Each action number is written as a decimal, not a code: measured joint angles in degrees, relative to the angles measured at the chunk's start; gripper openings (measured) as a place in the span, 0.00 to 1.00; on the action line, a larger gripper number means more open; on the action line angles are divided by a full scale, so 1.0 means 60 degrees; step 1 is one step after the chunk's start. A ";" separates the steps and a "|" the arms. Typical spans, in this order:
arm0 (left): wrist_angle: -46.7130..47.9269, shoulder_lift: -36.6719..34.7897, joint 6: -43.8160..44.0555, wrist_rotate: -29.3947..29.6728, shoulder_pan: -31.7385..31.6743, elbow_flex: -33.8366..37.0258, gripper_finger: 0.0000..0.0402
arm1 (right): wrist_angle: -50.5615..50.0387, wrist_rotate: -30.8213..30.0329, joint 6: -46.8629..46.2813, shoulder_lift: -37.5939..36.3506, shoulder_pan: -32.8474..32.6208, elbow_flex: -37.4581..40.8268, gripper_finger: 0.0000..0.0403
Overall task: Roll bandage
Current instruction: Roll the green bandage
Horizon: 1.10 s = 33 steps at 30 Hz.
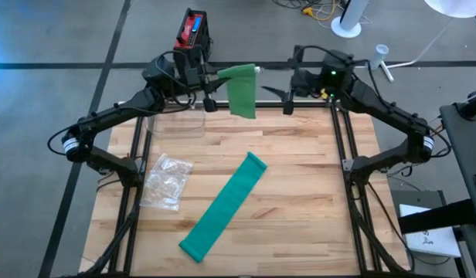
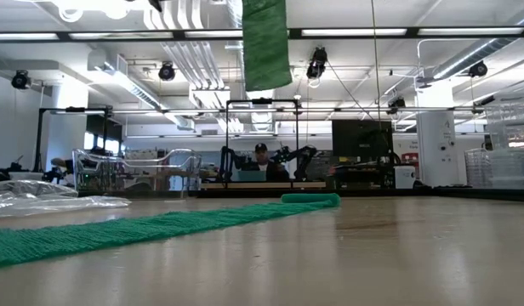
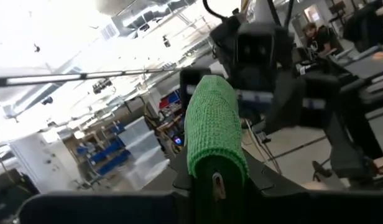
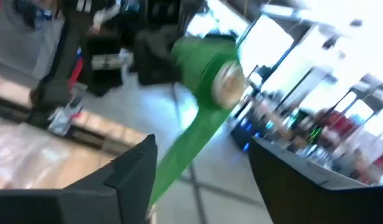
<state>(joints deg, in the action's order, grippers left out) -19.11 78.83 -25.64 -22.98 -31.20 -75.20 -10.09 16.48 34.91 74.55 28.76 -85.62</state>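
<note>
A green bandage roll (image 1: pixel 239 73) is held high above the table's far edge, with my left gripper (image 1: pixel 212 86) shut on its left end. A strip of bandage (image 2: pixel 266 42) hangs down from the roll, and its lower end is clear of the table. The left wrist view looks along the roll (image 3: pixel 211 124). My right gripper (image 4: pixel 204 168) stands open just right of the roll's pale-cored end (image 4: pixel 227 76) and touches nothing. Another long length of green bandage (image 1: pixel 222 205) lies flat and slantwise on the wooden table. My left gripper pinches the roll's left end (image 3: pixel 213 171) between its two fingers. The fingers come about level from the table's left and lie along the roll. The roll is lifted clear and sticks out past the fingertips toward my right gripper, with the strip hanging slack below it.
A crumpled clear plastic bag (image 1: pixel 167 182) lies on the table's left part. A clear container (image 1: pixel 176 123) stands at the far left. A red and black device (image 1: pixel 193 31) sits on the floor beyond the far edge. Black frame rails (image 1: pixel 342 147) run along both sides.
</note>
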 joint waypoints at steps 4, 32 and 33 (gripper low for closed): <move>0.0210 -0.0011 -0.0849 -0.0004 0.0005 0.0004 0.11 | 0.1198 0.0599 0.0115 -0.0041 -0.0044 0.0000 0.66; 0.1953 -0.0011 -0.2105 -0.0003 0.0068 0.0018 0.11 | 0.1022 0.0741 0.1802 0.1183 -0.0536 0.0026 0.53; 0.2008 -0.0011 -0.2091 0.0002 0.0086 0.0019 0.11 | 0.0914 0.0736 0.1824 0.1233 -0.0538 0.0033 0.54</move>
<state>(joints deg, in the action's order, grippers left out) -7.06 78.76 -38.18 -22.97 -30.68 -75.08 -4.61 20.90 45.85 81.95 25.53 -85.43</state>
